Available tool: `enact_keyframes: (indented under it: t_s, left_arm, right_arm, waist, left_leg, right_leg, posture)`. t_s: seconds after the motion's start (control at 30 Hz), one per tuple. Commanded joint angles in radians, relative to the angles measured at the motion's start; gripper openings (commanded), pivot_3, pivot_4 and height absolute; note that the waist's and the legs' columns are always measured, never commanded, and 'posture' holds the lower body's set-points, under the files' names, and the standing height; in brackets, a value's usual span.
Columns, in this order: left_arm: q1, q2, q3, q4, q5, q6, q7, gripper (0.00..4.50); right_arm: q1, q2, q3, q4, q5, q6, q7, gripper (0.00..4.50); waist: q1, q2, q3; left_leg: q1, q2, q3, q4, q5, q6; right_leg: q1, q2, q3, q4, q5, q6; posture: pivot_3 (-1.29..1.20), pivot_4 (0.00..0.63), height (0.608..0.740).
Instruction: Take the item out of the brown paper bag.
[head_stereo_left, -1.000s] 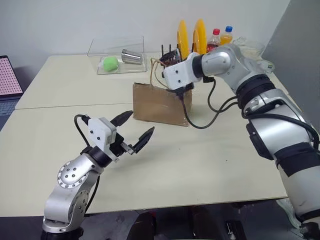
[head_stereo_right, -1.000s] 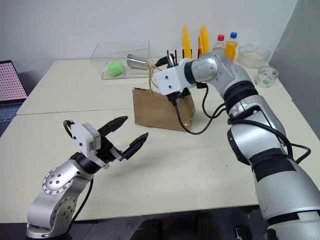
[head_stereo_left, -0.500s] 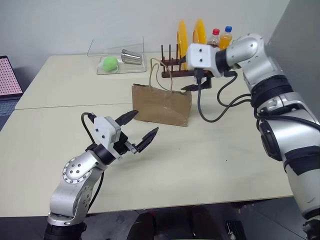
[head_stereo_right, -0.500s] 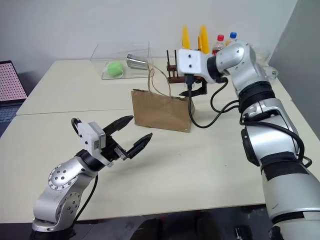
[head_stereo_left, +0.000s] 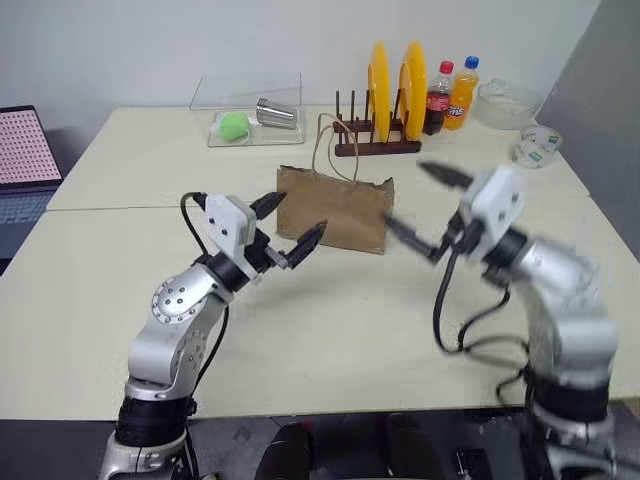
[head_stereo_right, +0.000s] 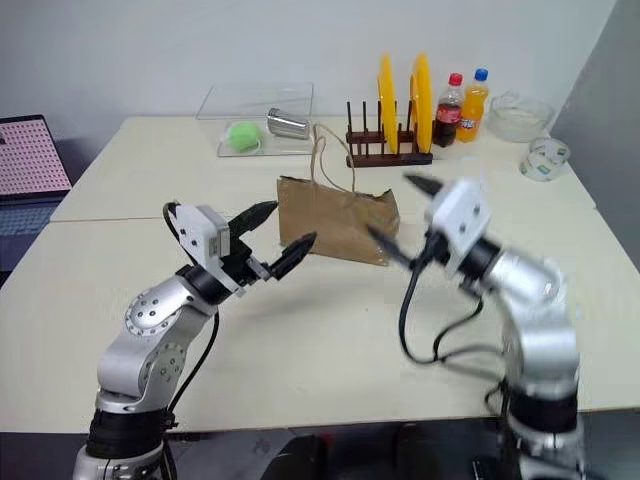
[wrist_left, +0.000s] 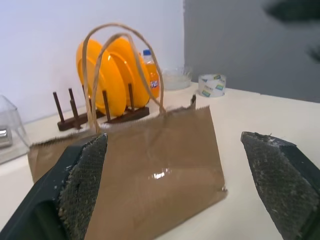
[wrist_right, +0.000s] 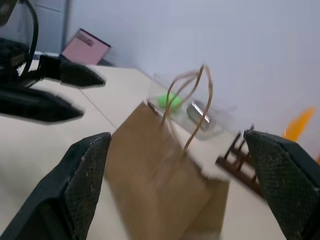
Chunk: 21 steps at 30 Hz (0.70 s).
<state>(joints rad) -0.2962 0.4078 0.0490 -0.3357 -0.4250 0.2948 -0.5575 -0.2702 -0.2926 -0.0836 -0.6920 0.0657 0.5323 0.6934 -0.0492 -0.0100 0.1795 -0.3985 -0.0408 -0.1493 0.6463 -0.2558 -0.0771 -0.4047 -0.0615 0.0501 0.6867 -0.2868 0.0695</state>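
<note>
The brown paper bag (head_stereo_left: 335, 210) stands upright near the middle of the table, its pale loop handles (head_stereo_left: 325, 145) sticking up. My left gripper (head_stereo_left: 303, 212) is open right in front of the bag's left end, with nothing between its fingers (wrist_left: 85, 190). Just off the bag's right end my right gripper (head_stereo_left: 403, 194) is blurred, open and empty, pointing at the bag. Both wrist views look at the bag (wrist_right: 165, 195) from close by. The item is hidden.
Behind the bag is a wooden dish rack (head_stereo_left: 378, 146) with two yellow plates (head_stereo_left: 378, 85), then a cola bottle (head_stereo_left: 438, 98) and an orange soda bottle (head_stereo_left: 458, 92). A clear tray (head_stereo_left: 250, 125) sits back left, a tape roll (head_stereo_left: 537, 148) far right, a laptop (head_stereo_left: 25, 150) at left.
My right arm swung back from over the bag's top to a spot beside its right end. My left gripper moved forward to the bag. The camera view shifted too.
</note>
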Motion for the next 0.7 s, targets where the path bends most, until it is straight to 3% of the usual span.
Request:
enact_keyframes:
  t_s: [0.03, 0.2, 0.53, 0.7]
  left_arm:
    - [-0.005, 0.003, 0.016, 0.003, 0.006, -0.021, -0.003, 4.50]
    - [0.012, 0.002, 0.013, 0.011, 0.025, -0.042, -0.004, 4.50]
    - [-0.008, 0.008, 0.046, 0.041, 0.045, -0.080, 0.006, 1.43]
    - [-0.129, 0.025, 0.062, 0.200, 0.078, -0.143, -0.013, 0.01]
  right_arm:
    - [0.096, 0.012, 0.025, -0.155, -0.026, -0.007, -0.104, 4.47]
    - [0.192, 0.070, 0.022, -0.217, 0.027, -0.007, -0.206, 4.47]
    - [0.207, 0.075, -0.035, -0.212, 0.097, -0.033, -0.296, 4.50]
    - [0.243, 0.040, 0.019, -0.225, 0.090, -0.029, -0.298, 4.50]
  waist:
    - [0.000, 0.000, 0.000]
    - [-0.003, 0.000, 0.000]
    - [-0.001, 0.000, 0.000]
    - [0.002, -0.001, 0.000]
  left_leg:
    - [0.001, 0.000, 0.000, 0.000, -0.001, 0.002]
    - [0.004, 0.003, -0.001, -0.001, -0.001, 0.003]
    - [0.004, 0.003, -0.001, -0.001, -0.001, 0.003]
    - [0.004, 0.002, -0.001, -0.001, -0.001, 0.003]
  right_leg:
    - [0.001, 0.000, 0.000, 0.000, 0.000, 0.000]
    - [0.002, 0.003, -0.001, 0.002, 0.000, 0.000]
    - [0.002, 0.003, -0.002, 0.001, 0.000, 0.000]
    - [0.002, 0.003, -0.002, 0.001, 0.000, 0.000]
  posture:
    - [0.00, 0.150, 0.740]
    - [0.00, 0.150, 0.740]
    - [0.00, 0.150, 0.740]
    - [0.00, 0.150, 0.740]
